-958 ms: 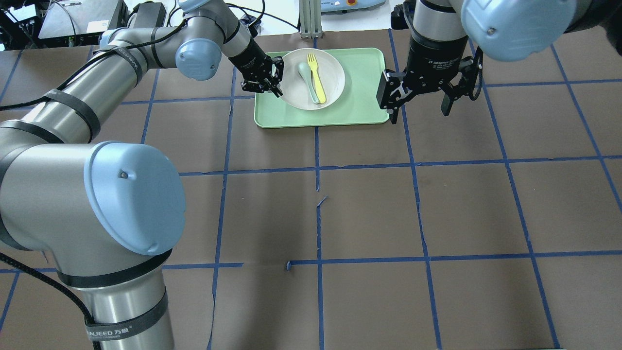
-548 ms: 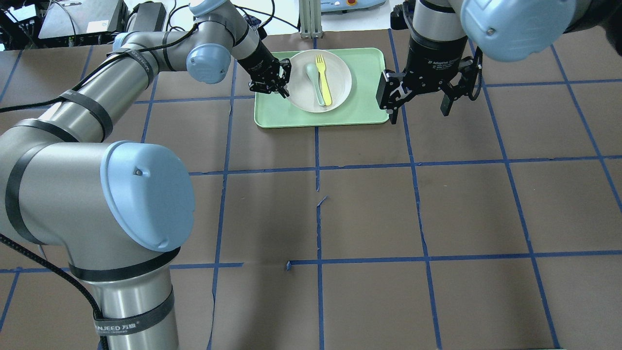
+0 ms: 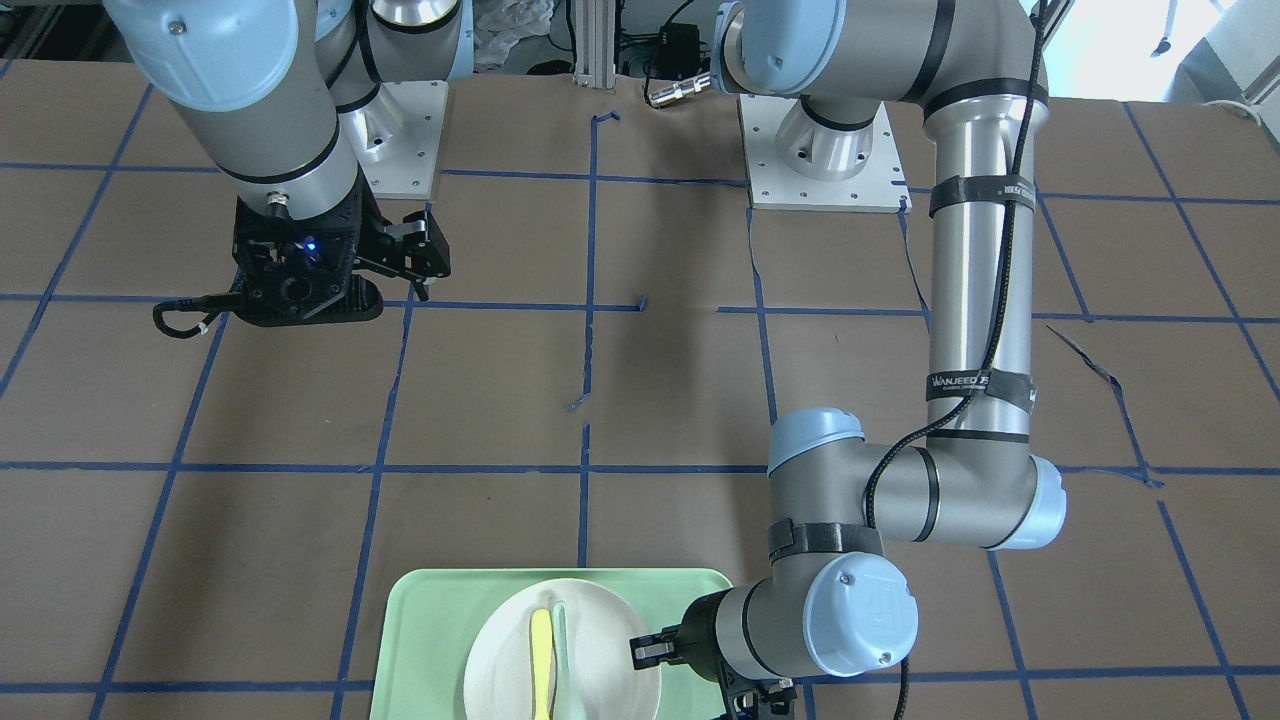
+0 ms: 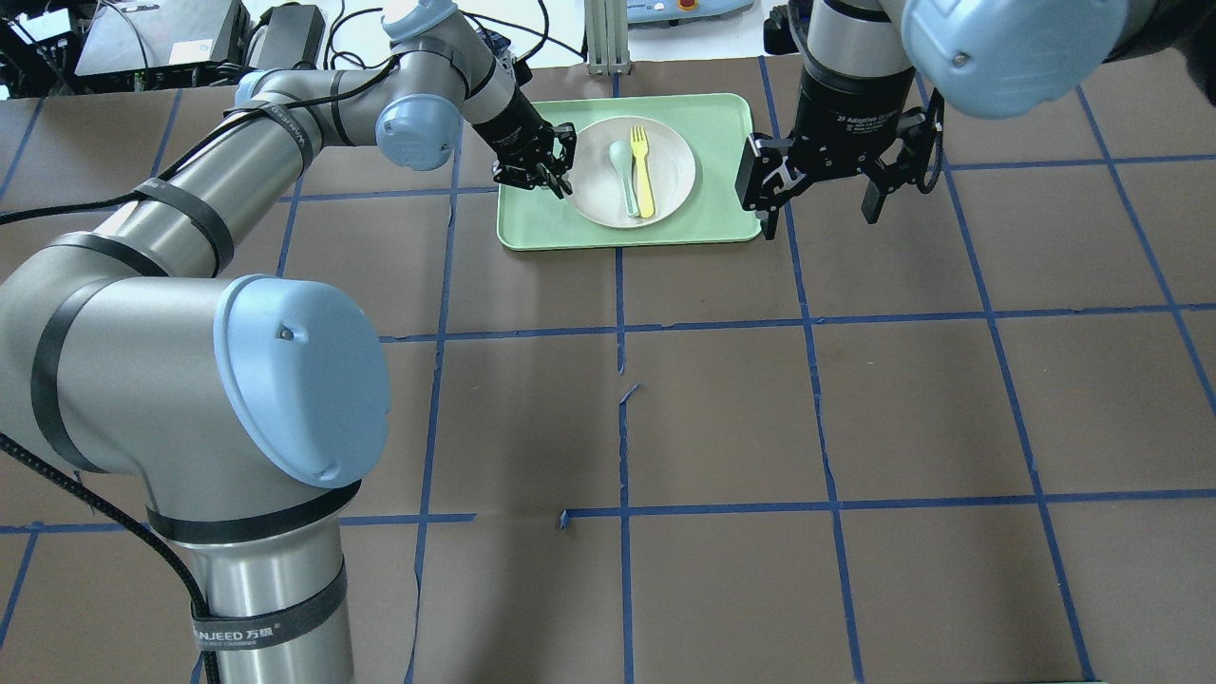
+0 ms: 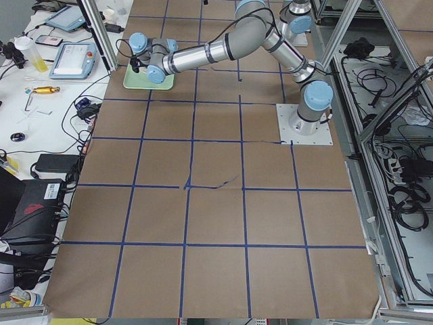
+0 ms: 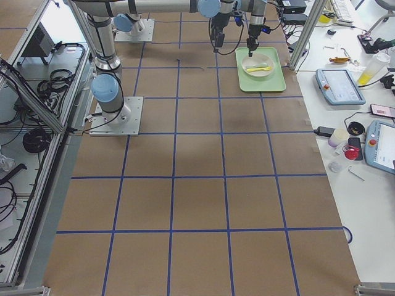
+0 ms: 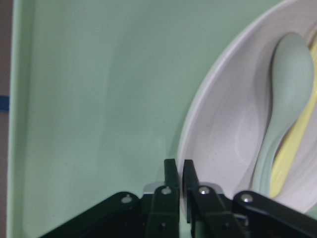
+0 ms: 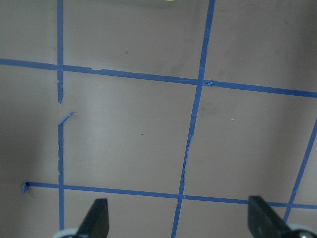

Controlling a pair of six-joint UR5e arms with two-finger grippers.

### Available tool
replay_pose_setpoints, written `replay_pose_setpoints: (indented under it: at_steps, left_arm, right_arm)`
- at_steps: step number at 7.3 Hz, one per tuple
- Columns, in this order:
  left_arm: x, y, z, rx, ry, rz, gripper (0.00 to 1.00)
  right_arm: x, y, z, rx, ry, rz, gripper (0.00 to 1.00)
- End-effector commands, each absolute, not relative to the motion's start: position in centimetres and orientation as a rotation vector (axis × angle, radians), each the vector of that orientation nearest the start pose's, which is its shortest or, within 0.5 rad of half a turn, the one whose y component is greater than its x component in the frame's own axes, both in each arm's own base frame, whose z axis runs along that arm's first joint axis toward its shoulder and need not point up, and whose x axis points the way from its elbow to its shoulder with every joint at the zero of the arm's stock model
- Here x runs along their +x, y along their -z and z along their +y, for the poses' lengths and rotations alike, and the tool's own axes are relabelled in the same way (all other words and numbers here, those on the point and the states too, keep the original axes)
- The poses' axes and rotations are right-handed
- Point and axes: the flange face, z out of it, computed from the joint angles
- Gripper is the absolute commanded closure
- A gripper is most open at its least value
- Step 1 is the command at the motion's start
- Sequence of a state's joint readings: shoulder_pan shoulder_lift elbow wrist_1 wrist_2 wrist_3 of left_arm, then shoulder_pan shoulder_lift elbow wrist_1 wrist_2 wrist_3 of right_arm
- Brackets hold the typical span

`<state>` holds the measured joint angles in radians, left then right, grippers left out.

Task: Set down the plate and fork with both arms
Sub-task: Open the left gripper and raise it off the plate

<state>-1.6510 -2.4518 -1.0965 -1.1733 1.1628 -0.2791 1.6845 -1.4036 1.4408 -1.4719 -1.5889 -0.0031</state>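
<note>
left wrist cam showed the left claw (image 7: 179, 172) pinched on the rim of the plate (image 7: 218, 134), fork (image 4: 643, 176) lying in it, while overhead caught the right claw (image 4: 819, 225) spread wide over the tabletop (image 4: 855, 399)

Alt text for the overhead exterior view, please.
The left gripper pinches the rim of the plate on a green tray; the fork and a spoon lie in the plate. The right gripper hangs open beside the tray.

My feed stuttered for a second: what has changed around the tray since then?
The left gripper, shut on the rim of the plate, has moved it toward the robot's right and slightly nearer over the tray, fork and spoon riding along. The right gripper hangs open beside the tray, unmoved.
</note>
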Motion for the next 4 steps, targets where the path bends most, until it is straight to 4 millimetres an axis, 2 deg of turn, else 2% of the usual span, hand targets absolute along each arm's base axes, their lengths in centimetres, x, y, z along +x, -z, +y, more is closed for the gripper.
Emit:
replay_pose_setpoints:
  at_steps: [1, 2, 3, 4]
  left_arm:
    - [-23.6, -19.8, -77.0, -0.302, -0.099, 3.532, 0.0]
    - [-23.3, -23.2, -76.4, -0.282, -0.049, 3.528, 0.0]
    - [-21.8, -26.3, -75.6, -0.274, 0.024, 3.429, 0.0]
    - [-20.2, -27.7, -73.5, -0.26, -0.008, 3.287, 0.0]
  right_arm:
    - [19.2, -46.1, -53.2, -0.183, -0.185, 3.153, 0.0]
    - [19.3, -46.4, -53.8, -0.18, -0.159, 3.15, 0.0]
    - [19.6, -45.6, -55.3, -0.179, -0.087, 3.142, 0.0]
    - [20.0, -43.5, -57.8, -0.164, -0.032, 3.14, 0.0]
